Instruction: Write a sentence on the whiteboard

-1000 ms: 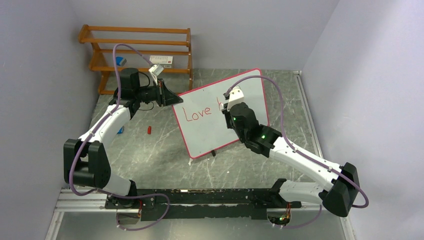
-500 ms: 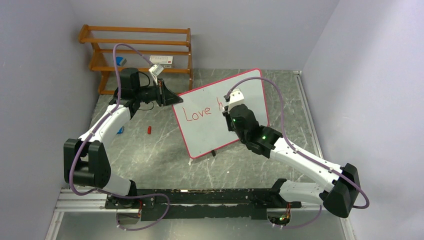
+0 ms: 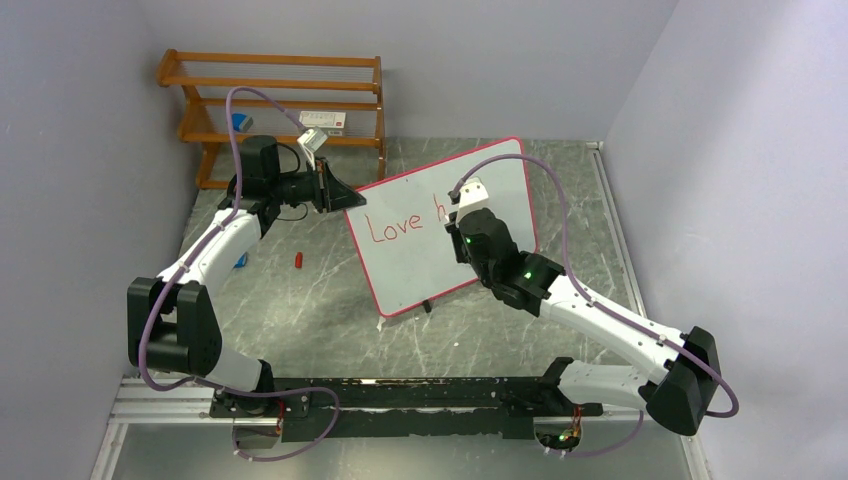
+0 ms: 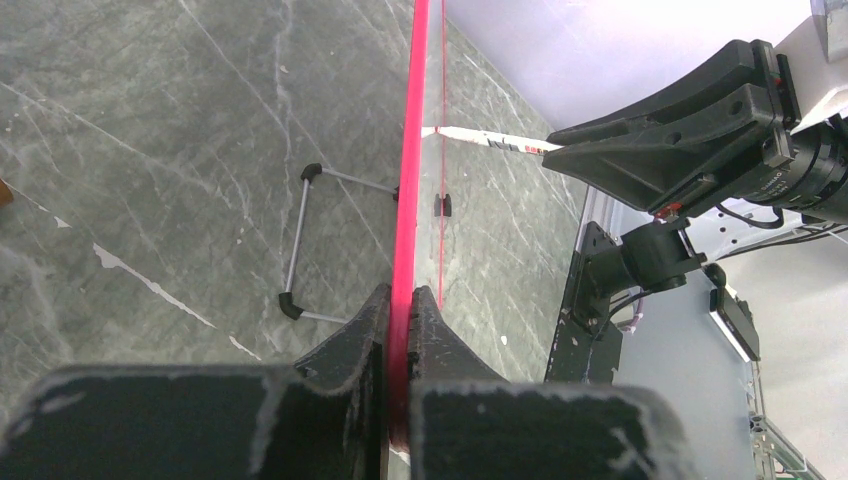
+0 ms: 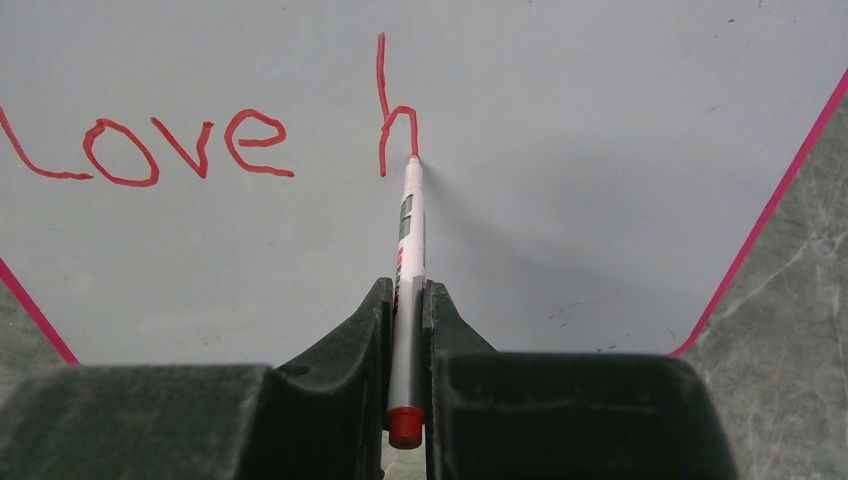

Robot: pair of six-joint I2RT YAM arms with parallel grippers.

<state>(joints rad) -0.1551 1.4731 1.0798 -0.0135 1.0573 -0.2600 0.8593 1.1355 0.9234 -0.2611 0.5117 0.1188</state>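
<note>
The whiteboard (image 3: 410, 255) stands tilted on the table, white with a thin red-pink frame. My left gripper (image 3: 347, 200) is shut on its upper left edge; the left wrist view shows the red frame (image 4: 409, 170) pinched between the jaws. The sentence (image 5: 200, 145) reads "Love h" in red script, also seen in the top view (image 3: 395, 225). My right gripper (image 5: 407, 300) is shut on a white marker (image 5: 408, 250) with a red end. The marker tip touches the board at the foot of the "h". In the top view the right gripper (image 3: 462, 205) hides the tip.
A wooden slatted rack (image 3: 275, 100) stands at the back left against the wall, holding a small box. A red marker cap (image 3: 298, 260) and a blue item (image 3: 241, 262) lie on the marble table left of the board. The board's wire foot (image 4: 300, 240) rests on the table.
The right gripper has shifted slightly along the board while drawing the "h". The left arm and the board have not moved.
</note>
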